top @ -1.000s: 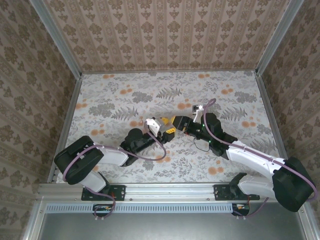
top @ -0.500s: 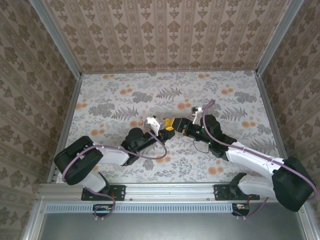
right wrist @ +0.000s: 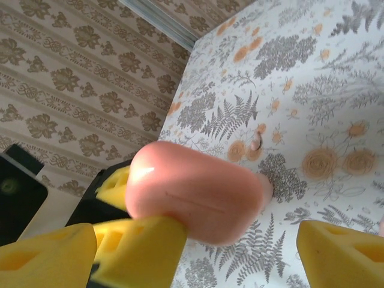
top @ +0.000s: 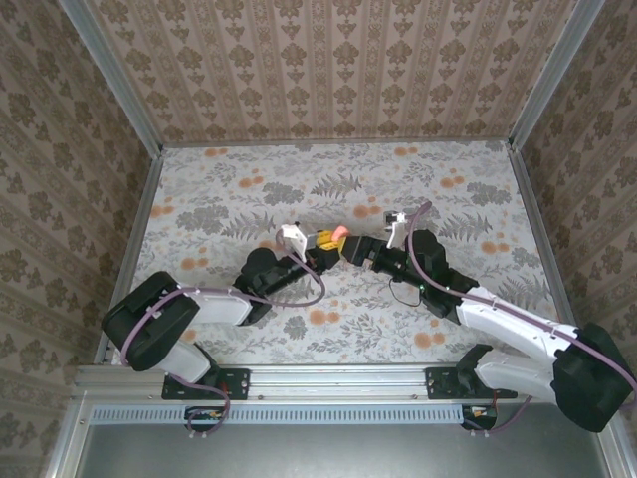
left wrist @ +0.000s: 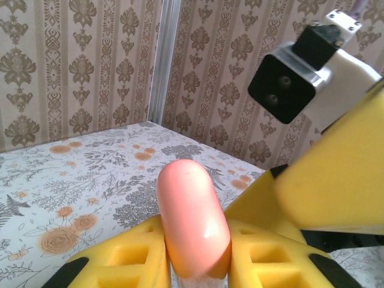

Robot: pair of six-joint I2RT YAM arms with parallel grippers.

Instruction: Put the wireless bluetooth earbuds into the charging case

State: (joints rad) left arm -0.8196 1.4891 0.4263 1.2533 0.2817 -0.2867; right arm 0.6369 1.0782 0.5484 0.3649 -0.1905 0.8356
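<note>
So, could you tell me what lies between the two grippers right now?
A pink case, pinched in the left gripper and facing the open right gripper. The top view and both wrist views show it.

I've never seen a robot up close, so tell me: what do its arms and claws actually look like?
The left arm and right arm have white shells between bulky black joints; a mauve cable loops along each. A black-and-silver camera box sits at each wrist. The fingers are blocky, bright yellow, with square recesses.
</note>
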